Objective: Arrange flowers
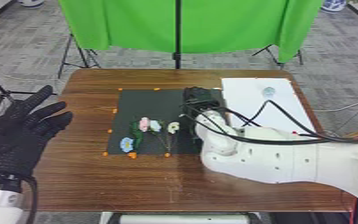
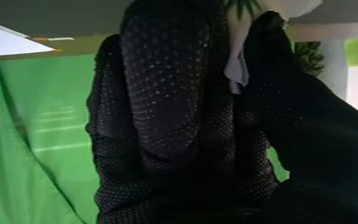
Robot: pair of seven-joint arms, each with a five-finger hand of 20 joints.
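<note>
The right hand (image 2: 162, 90) is pinching a pale flower (image 2: 238, 72) between thumb and fingers, probably keeping it from slipping.
Other flowers (image 1: 143, 124) are lying loosely together on the black mat (image 1: 140, 107), likely for easy picking; the left hand (image 1: 23, 134) is waiting, fingers spread, by the worktop's (image 1: 149, 185) left edge, leaving room along the near edge; the far-right corner is carrying a white sheet (image 1: 255, 90).
</note>
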